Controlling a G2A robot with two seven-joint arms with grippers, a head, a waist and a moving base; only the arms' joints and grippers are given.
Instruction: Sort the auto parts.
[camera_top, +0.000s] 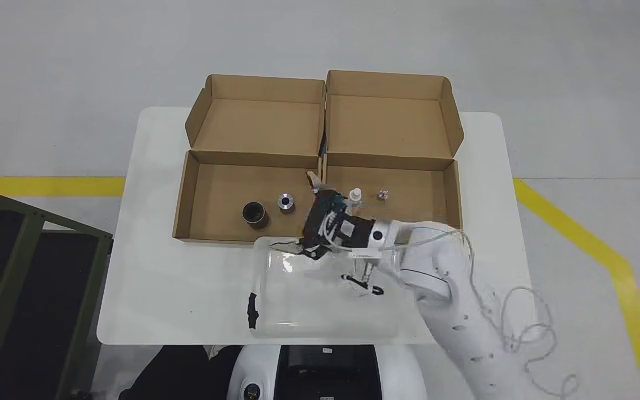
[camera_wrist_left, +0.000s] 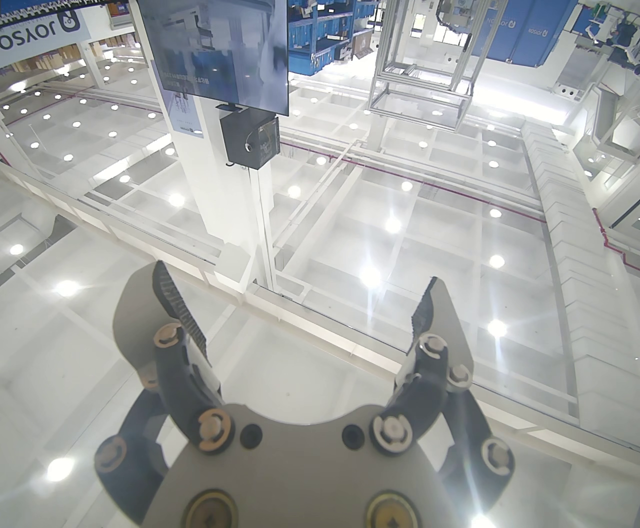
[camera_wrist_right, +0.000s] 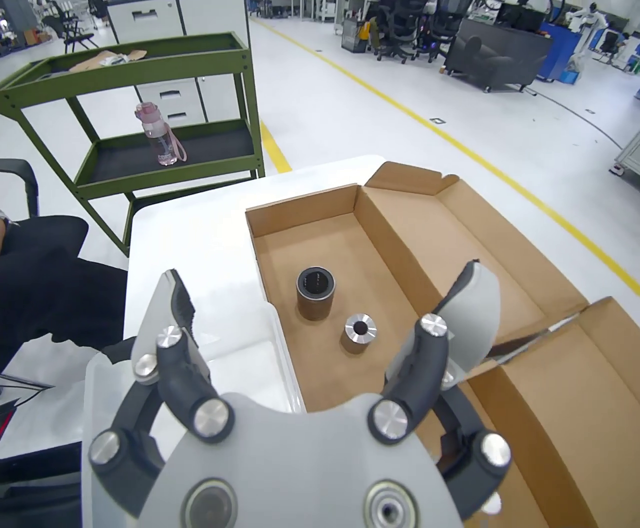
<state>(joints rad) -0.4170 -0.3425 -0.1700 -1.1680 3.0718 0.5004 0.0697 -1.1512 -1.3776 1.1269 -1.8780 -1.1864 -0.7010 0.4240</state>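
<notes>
Top view tells you most of it. The table (camera_top: 170, 290) carries two open boxes side by side, and both already hold parts. The left box (camera_top: 215, 190) has a black sleeve (camera_top: 254, 212) and a silver bush (camera_top: 287, 201) standing a little apart. The right box (camera_top: 420, 190) has two small pale bits (camera_top: 354, 193). The clear tray (camera_top: 300, 300) in front has no parts left in it.

As for what's around, a green cart (camera_wrist_right: 175, 65) sits off beside the table, well out of your way. The right gripper (camera_wrist_right: 325, 287) hangs over the left box near the shared wall with its jaws apart and nothing in them. That arm stretches across the tray, so watch the tray rim and the box walls. The left gripper (camera_wrist_left: 296, 280) is aimed at the ceiling, spread wide and empty.
</notes>
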